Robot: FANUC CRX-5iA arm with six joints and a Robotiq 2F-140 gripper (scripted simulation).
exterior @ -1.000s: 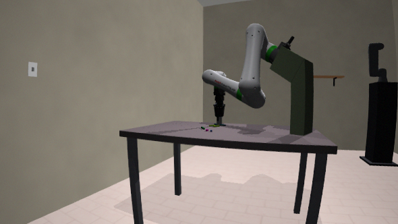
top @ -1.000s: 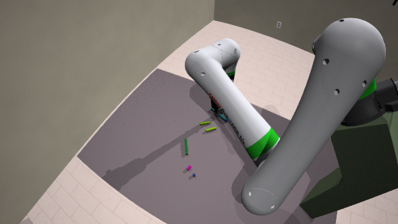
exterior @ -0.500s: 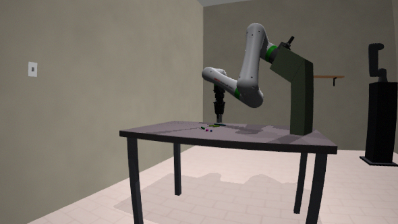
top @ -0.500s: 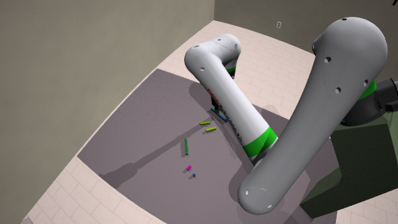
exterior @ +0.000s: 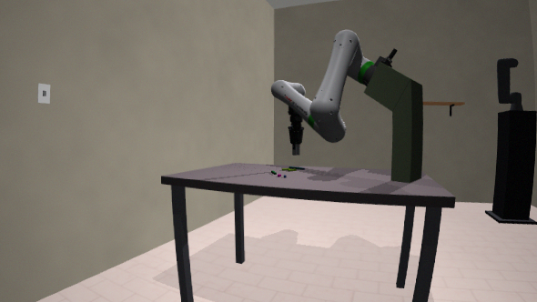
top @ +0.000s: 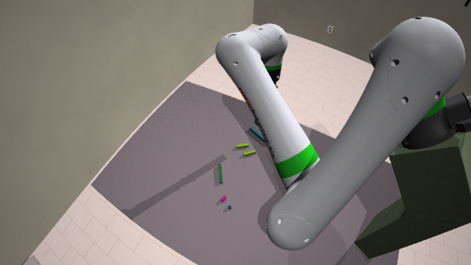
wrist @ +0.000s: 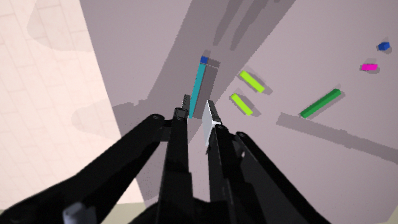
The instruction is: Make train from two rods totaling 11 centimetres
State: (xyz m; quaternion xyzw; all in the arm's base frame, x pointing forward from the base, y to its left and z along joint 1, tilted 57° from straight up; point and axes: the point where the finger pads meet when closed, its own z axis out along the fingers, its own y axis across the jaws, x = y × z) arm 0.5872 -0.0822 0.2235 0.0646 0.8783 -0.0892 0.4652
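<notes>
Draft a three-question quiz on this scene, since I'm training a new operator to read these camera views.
1. Multiple choice: which rod lies at the far end of the turquoise rod, in line with it? A) a blue rod B) a magenta rod C) a green rod
2. True or false: the gripper is clamped on the turquoise rod.
3. Count: how many lime rods are in view?

Key:
1. A
2. False. The gripper is raised above the table, its fingers slightly apart with nothing between them.
3. Two, lying side by side but apart.
</notes>
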